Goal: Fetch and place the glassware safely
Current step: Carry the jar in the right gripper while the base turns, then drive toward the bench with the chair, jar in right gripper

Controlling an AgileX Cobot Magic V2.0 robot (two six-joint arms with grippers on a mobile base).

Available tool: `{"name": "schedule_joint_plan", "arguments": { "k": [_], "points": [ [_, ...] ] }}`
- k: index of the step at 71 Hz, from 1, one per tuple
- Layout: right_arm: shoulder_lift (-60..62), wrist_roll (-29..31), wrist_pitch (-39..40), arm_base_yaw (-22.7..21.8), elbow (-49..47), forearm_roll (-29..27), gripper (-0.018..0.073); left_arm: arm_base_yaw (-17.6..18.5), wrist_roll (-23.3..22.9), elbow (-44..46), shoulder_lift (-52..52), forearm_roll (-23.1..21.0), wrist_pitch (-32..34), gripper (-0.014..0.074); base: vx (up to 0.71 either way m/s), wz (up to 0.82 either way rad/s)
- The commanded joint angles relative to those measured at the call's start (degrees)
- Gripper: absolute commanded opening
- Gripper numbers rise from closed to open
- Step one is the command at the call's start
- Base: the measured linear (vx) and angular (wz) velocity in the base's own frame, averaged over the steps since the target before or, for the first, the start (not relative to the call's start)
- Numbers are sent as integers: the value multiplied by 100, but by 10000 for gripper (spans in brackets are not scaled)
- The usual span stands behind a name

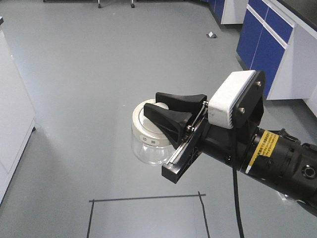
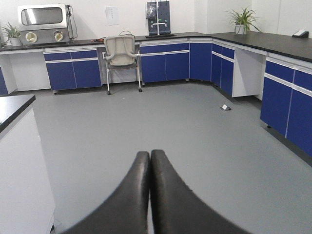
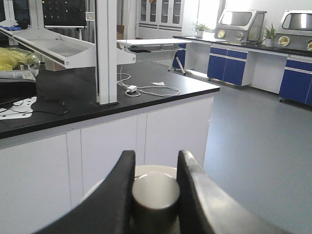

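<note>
1. Clamped from both sides on the central knob of the cream-white lid: the right jaws, gripping the glass jar by it.
2. Pressed together tip to tip in the left wrist view, with nothing between them: the left jaws.
3. Jar held off every surface, over the grey floor, at 9 o'clock of the right arm in the front view; clear body under the lid, small marks on the lid's rim.
4. At 6 o'clock of the jar, thin black lines on the floor; at 1 o'clock, a small object near blue cabinets.
5. In the right wrist view, at 10 o'clock of the jaws, a white-sided desk with a black top, apart from the jar; on it a white post and a loose white cable.
6. In the left wrist view, at 12 o'clock, a chair; at 2 o'clock, a potted plant.
</note>
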State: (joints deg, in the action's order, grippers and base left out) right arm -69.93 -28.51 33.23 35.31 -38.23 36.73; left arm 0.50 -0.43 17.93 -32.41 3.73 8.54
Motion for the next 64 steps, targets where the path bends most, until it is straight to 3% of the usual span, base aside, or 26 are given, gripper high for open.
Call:
{"name": "schedule_joint_plan", "arguments": {
  "k": [1,64],
  "points": [
    [169,17,515,3,-175,-153,-4,33,-59,147,8,-39,403,-7,46,3],
    [169,17,515,3,-175,-153,-4,33,-59,147,8,-39,403,-7,47,2]
  ]
}}
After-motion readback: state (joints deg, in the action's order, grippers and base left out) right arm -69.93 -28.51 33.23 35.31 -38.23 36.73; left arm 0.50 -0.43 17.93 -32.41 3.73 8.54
